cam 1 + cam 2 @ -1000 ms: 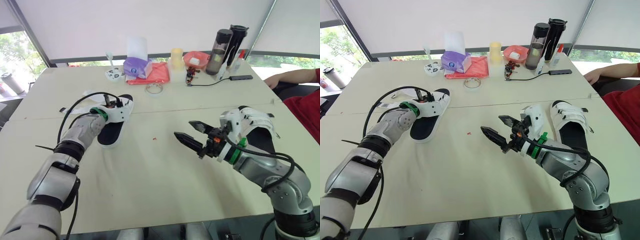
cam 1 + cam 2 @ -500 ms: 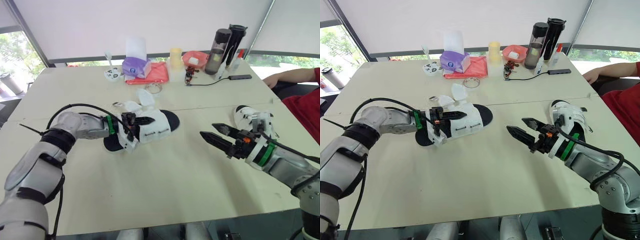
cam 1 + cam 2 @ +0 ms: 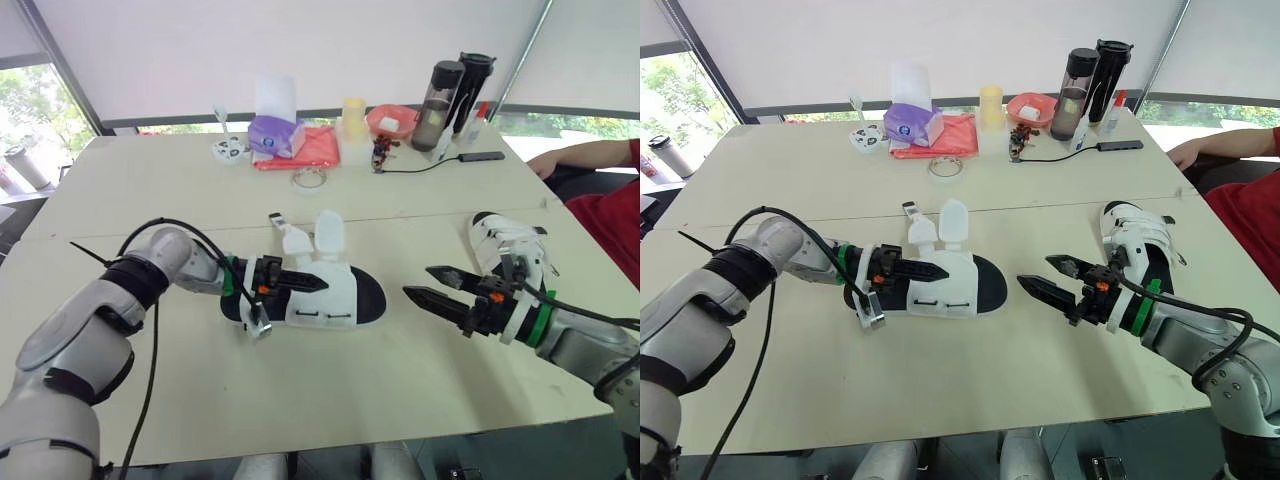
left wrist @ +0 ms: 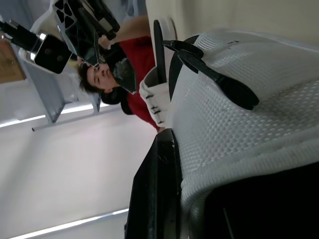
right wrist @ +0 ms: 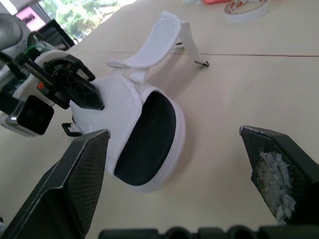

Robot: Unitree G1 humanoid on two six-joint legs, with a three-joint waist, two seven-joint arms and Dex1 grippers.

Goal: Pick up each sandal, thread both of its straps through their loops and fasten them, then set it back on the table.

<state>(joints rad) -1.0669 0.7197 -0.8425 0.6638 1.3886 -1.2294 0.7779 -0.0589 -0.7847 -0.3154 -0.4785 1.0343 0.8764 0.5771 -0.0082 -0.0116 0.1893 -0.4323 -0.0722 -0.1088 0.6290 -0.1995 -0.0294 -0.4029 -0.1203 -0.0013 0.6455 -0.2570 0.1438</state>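
I noted the left gripper (image 3: pixel 303 288) clamped on the unfastened sandal (image 3: pixel 340 300), with its two black fingers pinching the white mesh upper from the end of the shoe toward the robot's left. The left wrist view showed the mesh pressed between the two fingers. This sandal lay on its sole near the middle of the table (image 3: pixel 330 400), lengthwise across the robot's front, with the black footbed exposed at the end toward the robot's right. Both straps (image 3: pixel 327 235) stood loose above the upper and were not threaded. The right gripper (image 3: pixel 420 282) hung well above the table with its fingers spread wide. It pointed at the exposed end of the unfastened sandal and was apart from it. The second sandal (image 3: pixel 510 245) rested flat on the table just behind the right forearm, with its straps lying across the upper. Along the far edge of the table I saw a purple tissue pack (image 3: pixel 273 134), a red cloth (image 3: pixel 310 150), a tape roll (image 3: pixel 308 178), two dark bottles (image 3: pixel 455 85) and a cable (image 3: pixel 425 165). A person's arm (image 3: pixel 585 152) rested at the table's right edge.
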